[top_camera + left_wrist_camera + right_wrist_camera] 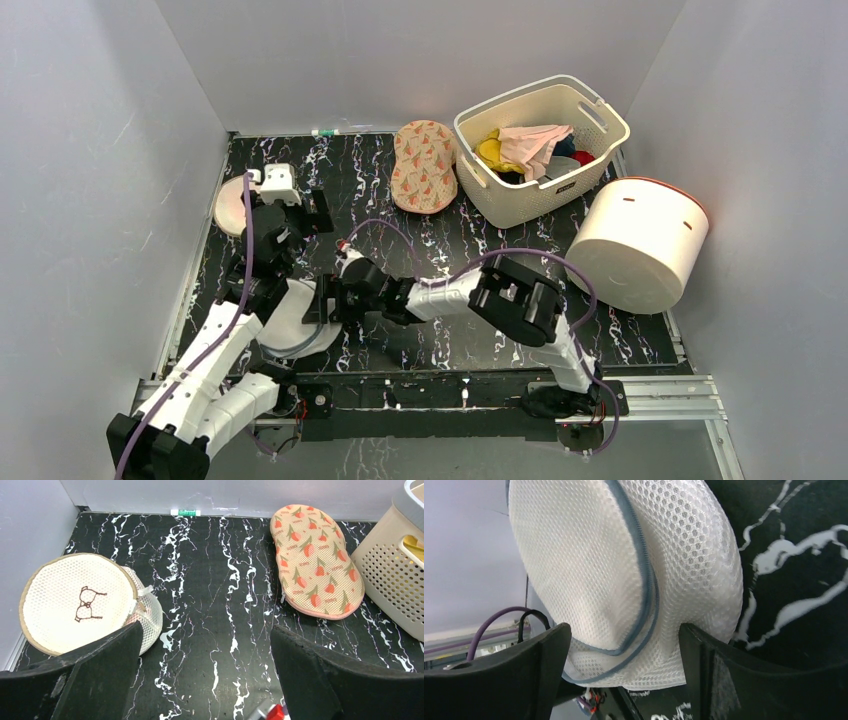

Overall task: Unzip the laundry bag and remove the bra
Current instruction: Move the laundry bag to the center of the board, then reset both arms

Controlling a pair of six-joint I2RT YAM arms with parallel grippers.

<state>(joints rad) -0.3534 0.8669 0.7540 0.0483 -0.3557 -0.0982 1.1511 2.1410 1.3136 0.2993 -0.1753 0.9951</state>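
From above, the laundry bag lies at the near left of the black marbled surface, partly hidden under the left arm. The right arm reaches across to it, and the right end effector sits at the bag's right edge. The left end effector is raised farther back, beside a second mesh bag at the left wall. A flowered pouch, a cream basket full of clothes and a white drum on its side occupy the far right.

The left wrist view shows the left end effector with its fingers wide apart and only bare surface between them. Beyond them are the second mesh bag with a bra drawing on top, the flowered pouch and a corner of the basket.

The right wrist view has the right end effector spread wide, with the laundry bag bulging between its fingers. A grey zip curves round the bag's rim. I cannot tell whether the fingers touch the mesh.
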